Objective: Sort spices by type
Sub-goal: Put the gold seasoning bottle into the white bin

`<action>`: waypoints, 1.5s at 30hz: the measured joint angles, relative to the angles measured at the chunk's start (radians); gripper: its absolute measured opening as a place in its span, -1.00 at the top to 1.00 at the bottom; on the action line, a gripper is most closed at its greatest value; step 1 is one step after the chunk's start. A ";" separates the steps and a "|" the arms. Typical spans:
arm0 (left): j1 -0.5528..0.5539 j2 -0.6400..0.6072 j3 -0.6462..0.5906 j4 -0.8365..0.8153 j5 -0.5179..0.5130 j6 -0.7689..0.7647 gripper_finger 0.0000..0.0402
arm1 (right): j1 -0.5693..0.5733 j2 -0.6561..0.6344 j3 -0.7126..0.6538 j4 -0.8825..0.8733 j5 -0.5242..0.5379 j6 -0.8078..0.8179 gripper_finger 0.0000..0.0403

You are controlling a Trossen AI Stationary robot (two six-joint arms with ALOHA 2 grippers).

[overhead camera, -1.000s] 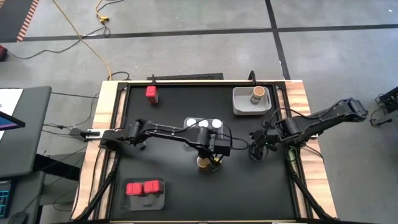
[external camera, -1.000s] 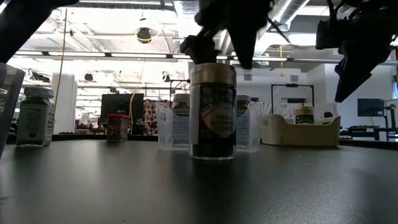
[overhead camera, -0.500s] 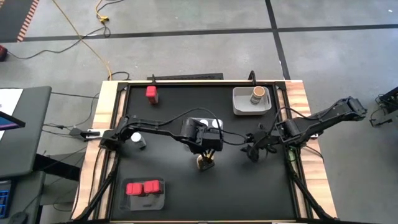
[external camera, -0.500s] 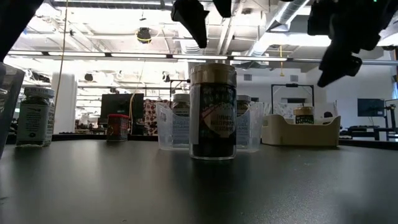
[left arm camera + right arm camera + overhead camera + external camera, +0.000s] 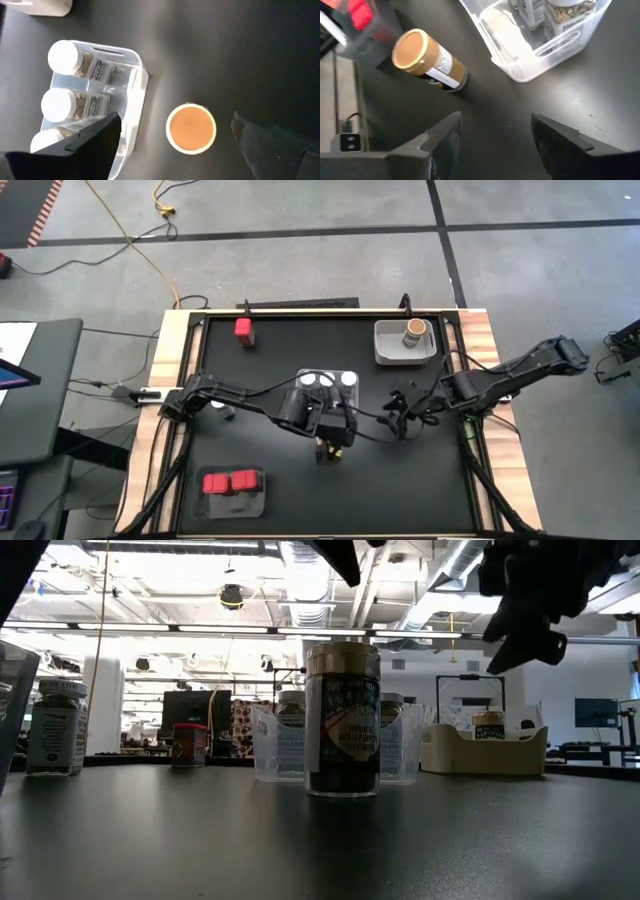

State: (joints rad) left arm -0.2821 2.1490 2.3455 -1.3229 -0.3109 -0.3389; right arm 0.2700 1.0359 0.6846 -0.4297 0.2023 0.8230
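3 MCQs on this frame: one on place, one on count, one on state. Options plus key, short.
1. Where does the tan-lidded jar stand?
A. inside the clear tray
B. on the bare table beside the clear tray
C. in the grey tray

2. How many white-lidded jars are in the clear tray?
A. one
B. three
C. five

3. What is the left gripper doing?
A. open above the jar, apart from it
B. shut on the jar
C. shut on a red box

Key: 1 B, the left wrist view shows the jar on black tabletop next to the tray. 2 B, three white lids in a row. 3 A, its fingers stand wide on either side, not touching the lid.
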 joint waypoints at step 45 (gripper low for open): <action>-0.047 -1.173 -1.678 1.287 -0.078 -0.156 -0.80 | 0.014 0.479 0.470 0.176 -0.043 -0.748 -0.77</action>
State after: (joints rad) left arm -0.3291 0.9757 0.6670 -0.0364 -0.3885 -0.4953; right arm 0.2841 1.5145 1.1550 -0.2539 0.1594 0.0753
